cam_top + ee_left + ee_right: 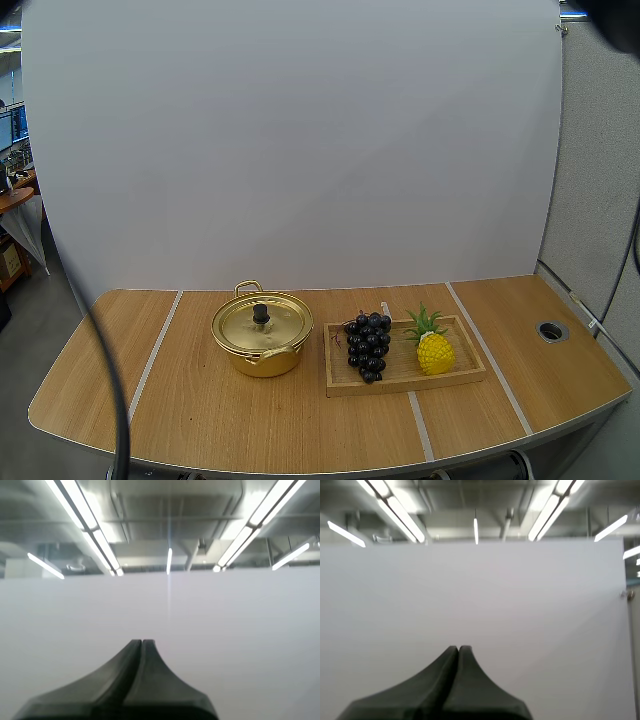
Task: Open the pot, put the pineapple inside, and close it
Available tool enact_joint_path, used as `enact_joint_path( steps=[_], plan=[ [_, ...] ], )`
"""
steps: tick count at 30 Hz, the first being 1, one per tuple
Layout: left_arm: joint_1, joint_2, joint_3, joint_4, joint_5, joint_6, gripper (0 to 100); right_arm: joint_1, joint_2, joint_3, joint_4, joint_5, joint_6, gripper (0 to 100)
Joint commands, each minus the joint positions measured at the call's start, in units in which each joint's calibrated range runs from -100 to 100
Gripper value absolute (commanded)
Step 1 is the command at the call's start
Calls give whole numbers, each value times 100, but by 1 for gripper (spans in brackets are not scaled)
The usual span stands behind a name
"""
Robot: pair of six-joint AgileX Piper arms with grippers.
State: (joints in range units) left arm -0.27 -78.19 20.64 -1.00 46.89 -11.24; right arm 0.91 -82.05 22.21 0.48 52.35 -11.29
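A gold pot point(262, 338) stands on the wooden table point(200, 410) with its lid point(262, 324) on, a black knob at the lid's centre. To its right a wooden tray point(404, 374) holds a bunch of dark grapes point(367, 344) on its left side and a small yellow pineapple point(433, 347) with green leaves on its right side. My left gripper point(141, 642) is shut on nothing, its fingers together as one dark wedge facing the white backdrop. My right gripper point(458, 649) is likewise shut on nothing, pointing at the backdrop.
A round grommet hole point(551, 330) sits in the table at the far right. Pale seams point(155, 350) run front to back across the tabletop. Bare wood lies left of the pot and in front of the tray.
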Motion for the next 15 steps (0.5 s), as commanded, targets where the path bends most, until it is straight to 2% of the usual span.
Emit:
enact_joint_path(
  steps=[1,6,15],
  plan=[
    [-15,628,-335,-3,595,18,0,-18,720,-322,-48,914,-27,0],
    [-15,1422,-498,-3,1141,18,0,-18,1799,-605,-100,1993,-27,0],
    [-15,2335,-484,-3,3439,18,0,-18,2865,-591,-121,3813,-27,0]
  ],
)
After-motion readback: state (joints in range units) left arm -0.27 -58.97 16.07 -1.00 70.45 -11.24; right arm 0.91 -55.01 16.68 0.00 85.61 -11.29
